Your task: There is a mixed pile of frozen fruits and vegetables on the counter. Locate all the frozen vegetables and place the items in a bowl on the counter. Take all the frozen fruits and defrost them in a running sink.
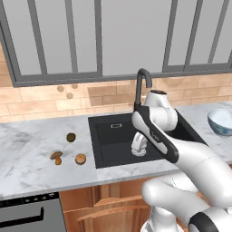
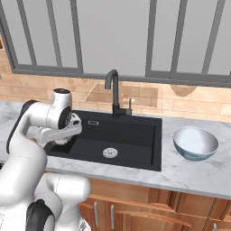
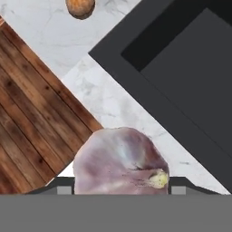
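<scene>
From left to right: on the counter (image 1: 31, 154) lie the mushroom (image 1: 57, 157), olive ball (image 1: 71, 137) and orange ball (image 1: 80, 159). By the sink (image 2: 131, 135) front edge, the gripper (image 2: 63, 140) seemingly clamps the pinkish-white bulb (image 3: 120, 161) half-open across its middle; light, firm, probably slippery, papery-looking.

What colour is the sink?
Matte black, with a silver drain; the sink shows best in the right base view.

Even, bright rendered light; soft shadows on brick backsplash (image 1: 68, 97); no glare; hand view slightly soft close up.
</scene>
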You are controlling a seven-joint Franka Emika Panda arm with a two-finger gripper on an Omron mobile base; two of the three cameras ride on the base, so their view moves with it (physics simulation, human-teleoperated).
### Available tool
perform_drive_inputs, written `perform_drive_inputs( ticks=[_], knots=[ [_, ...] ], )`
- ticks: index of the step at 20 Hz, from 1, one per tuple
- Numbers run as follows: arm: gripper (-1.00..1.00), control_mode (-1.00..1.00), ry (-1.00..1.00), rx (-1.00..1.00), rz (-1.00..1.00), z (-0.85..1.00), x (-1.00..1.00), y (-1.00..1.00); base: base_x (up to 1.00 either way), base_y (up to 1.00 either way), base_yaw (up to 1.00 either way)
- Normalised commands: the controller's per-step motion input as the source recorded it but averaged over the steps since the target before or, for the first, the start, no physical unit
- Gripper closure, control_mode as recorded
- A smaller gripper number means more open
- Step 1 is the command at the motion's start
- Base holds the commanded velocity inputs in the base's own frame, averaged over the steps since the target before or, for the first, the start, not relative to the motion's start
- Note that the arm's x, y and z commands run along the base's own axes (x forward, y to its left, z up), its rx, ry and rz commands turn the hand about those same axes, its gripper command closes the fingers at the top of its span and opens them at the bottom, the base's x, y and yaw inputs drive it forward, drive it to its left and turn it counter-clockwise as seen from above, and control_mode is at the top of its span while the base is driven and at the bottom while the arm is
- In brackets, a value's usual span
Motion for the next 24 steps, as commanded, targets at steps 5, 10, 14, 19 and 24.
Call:
perform_drive_inputs(
  ticks=[5, 10, 14, 19, 24],
  knots=[
    [1.0, -1.0, 0.0, 0.0, -0.11, 0.05, 0.0, -0.35, 0.0, 0.0, 0.0],
    [1.0, -1.0, 0.0, 0.0, -0.12, 0.01, 0.01, -0.37, 0.0, 0.0, 0.0],
    [1.0, -1.0, 0.01, 0.0, -0.16, 0.0, 0.03, -0.29, 0.0, 0.0, 0.0],
    [1.0, -1.0, 0.02, 0.0, -0.17, 0.0, 0.03, -0.28, 0.0, 0.0, 0.0],
    [1.0, -1.0, 0.02, 0.0, -0.13, 0.03, 0.03, -0.35, 0.0, 0.0, 0.0]
  ],
)
